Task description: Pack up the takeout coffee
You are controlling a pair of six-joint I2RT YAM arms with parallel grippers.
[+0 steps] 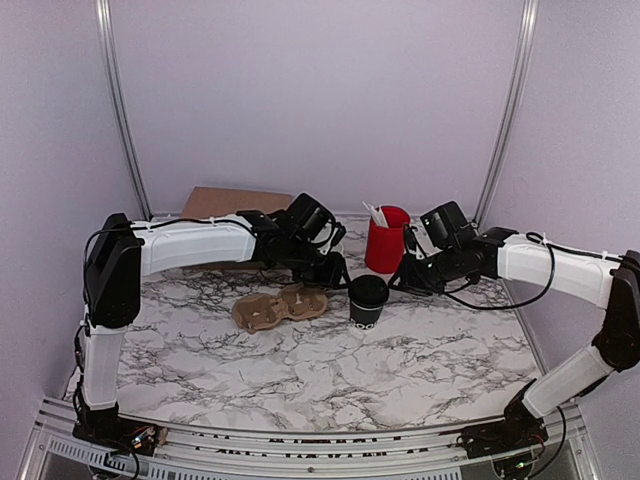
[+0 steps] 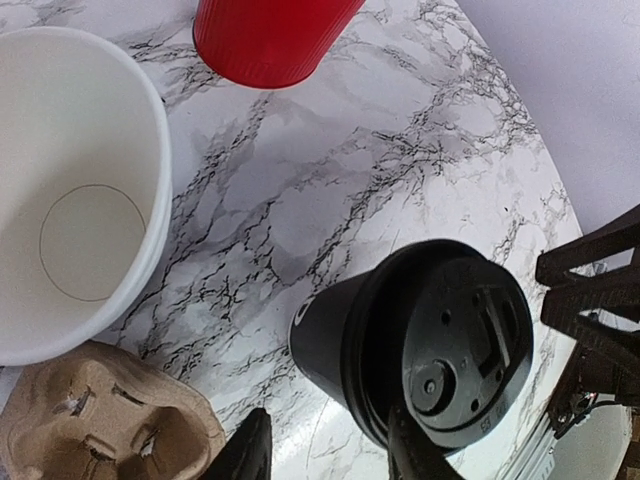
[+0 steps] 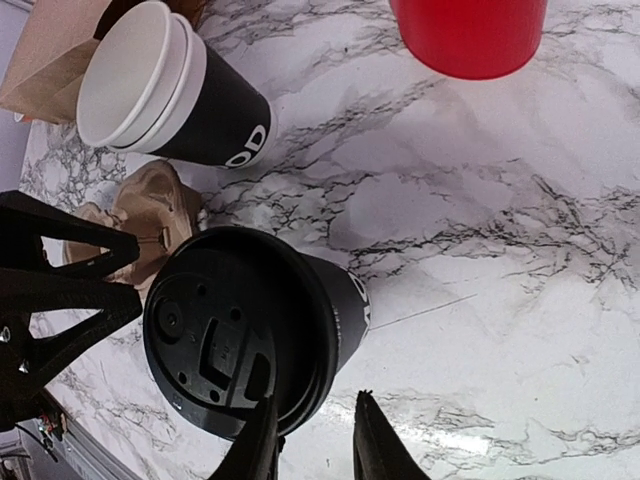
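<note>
Takeout coffee (image 1: pixel 367 300): lidded, upright on counter (image 1: pixel 300 370).
Left gripper (image 2: pixel 327 435): parted, empty, beside the coffee.
Right gripper (image 3: pixel 315 420): parted, empty.

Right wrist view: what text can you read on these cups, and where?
"OD": white letters on the side of the stack of lidless cups, rest hidden.
Takeout coffee: white lettering on its side, too partial to read.
Red cup: none visible.
</note>
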